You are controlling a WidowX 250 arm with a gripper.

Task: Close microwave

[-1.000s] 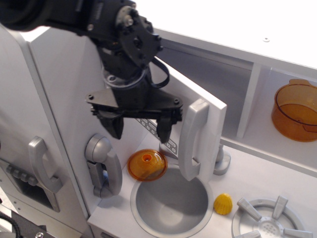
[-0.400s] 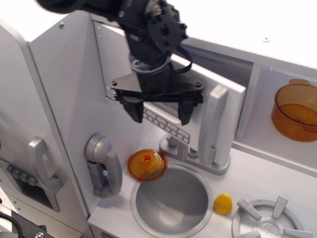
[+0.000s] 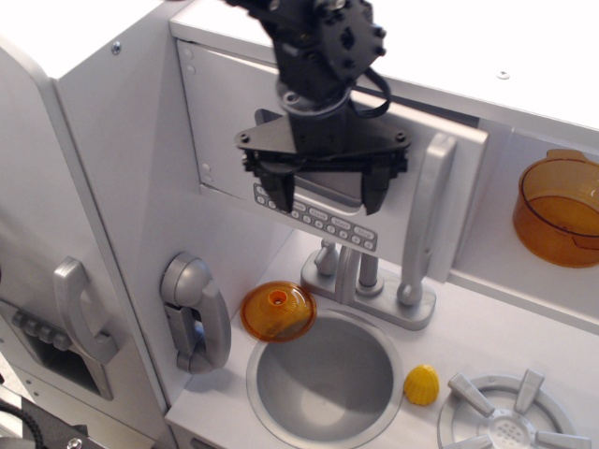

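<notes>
The microwave is a white box compartment at the top of the toy kitchen. Its flat white door (image 3: 229, 131) lies almost flush against the front, with the grey button strip (image 3: 318, 220) along its lower edge and the long grey handle (image 3: 426, 220) at its right edge. My black gripper (image 3: 328, 195) hangs in front of the door, touching or nearly touching it above the button strip. Its two fingers (image 3: 279, 187) are spread apart and hold nothing. The window is mostly hidden behind the gripper.
A grey telephone handset (image 3: 195, 313) hangs on the left wall. An orange lid (image 3: 278, 311) lies beside the grey sink bowl (image 3: 323, 379). A grey faucet (image 3: 360, 281) stands behind it. A yellow piece (image 3: 421, 383), a burner (image 3: 510, 416) and an orange pot (image 3: 559, 208) are at the right.
The microwave door has swung from wide open toward the compartment until nearly flush. My gripper moved right and back with it, staying open.
</notes>
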